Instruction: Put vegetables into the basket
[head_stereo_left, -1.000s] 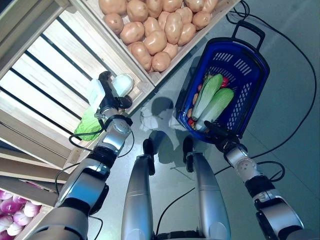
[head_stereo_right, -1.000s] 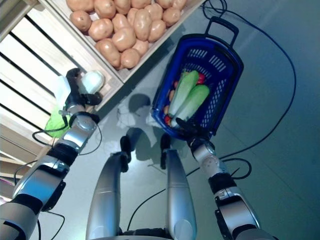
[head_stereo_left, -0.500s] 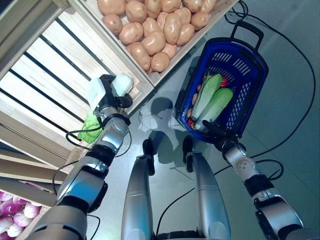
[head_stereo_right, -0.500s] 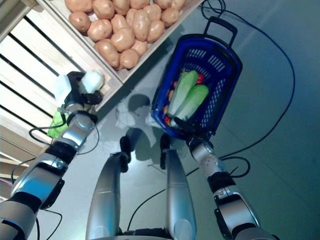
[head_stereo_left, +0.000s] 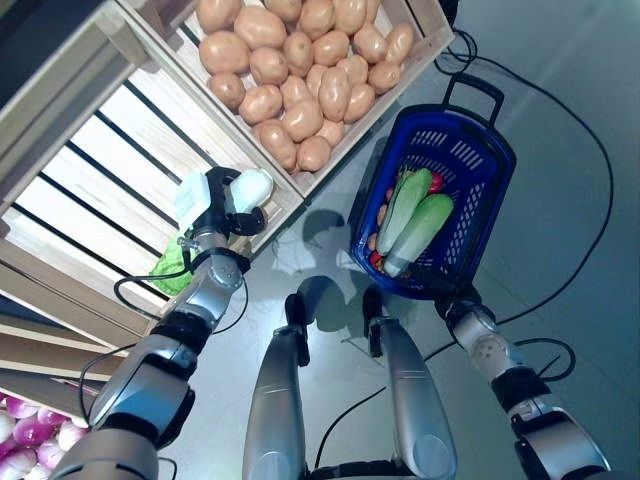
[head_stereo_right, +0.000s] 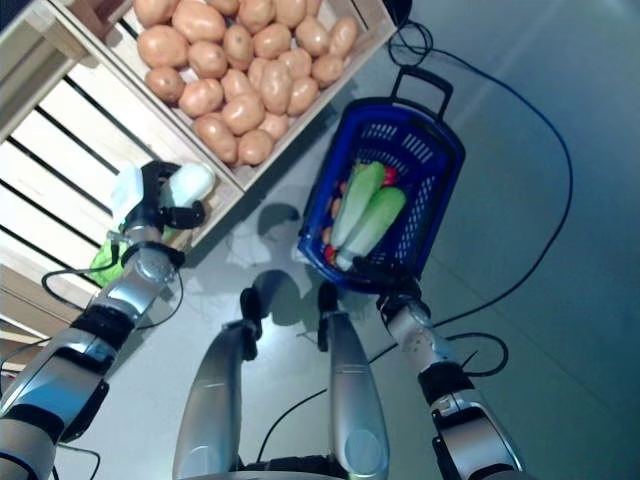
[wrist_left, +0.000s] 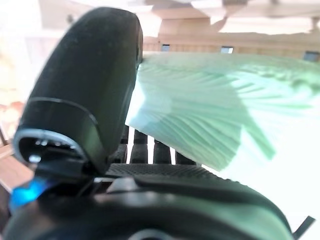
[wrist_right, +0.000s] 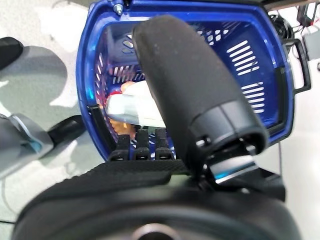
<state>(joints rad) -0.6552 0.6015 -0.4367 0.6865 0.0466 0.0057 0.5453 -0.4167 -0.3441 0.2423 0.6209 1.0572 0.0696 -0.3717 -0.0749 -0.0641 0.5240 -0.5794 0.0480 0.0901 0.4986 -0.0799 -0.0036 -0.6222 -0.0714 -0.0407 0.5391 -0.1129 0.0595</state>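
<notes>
My left hand (head_stereo_left: 222, 203) is shut on a napa cabbage (head_stereo_left: 249, 186), gripping it by the white stem while the green leaves (head_stereo_left: 174, 272) hang below over the slatted wooden crate. The left wrist view shows the pale ribbed cabbage (wrist_left: 200, 130) close against the thumb (wrist_left: 90, 85). On the floor to the right stands a blue basket (head_stereo_left: 460, 150) holding two long green cabbages (head_stereo_left: 405, 208) and small red and orange vegetables. My right hand (head_stereo_left: 445, 293) is at the basket's near rim, its fingers (wrist_right: 141, 146) spread open over the inside.
A wooden crate of potatoes (head_stereo_left: 300, 70) lies behind the left hand. An open slatted crate (head_stereo_left: 110, 170) is at the left. Purple onions (head_stereo_left: 25, 435) show at the lower left corner. A black cable (head_stereo_left: 570, 110) loops on the floor past the basket.
The whole picture has shifted, so the camera moved. The left hand has closed on the cabbage and the right stays open at the basket's rim.
</notes>
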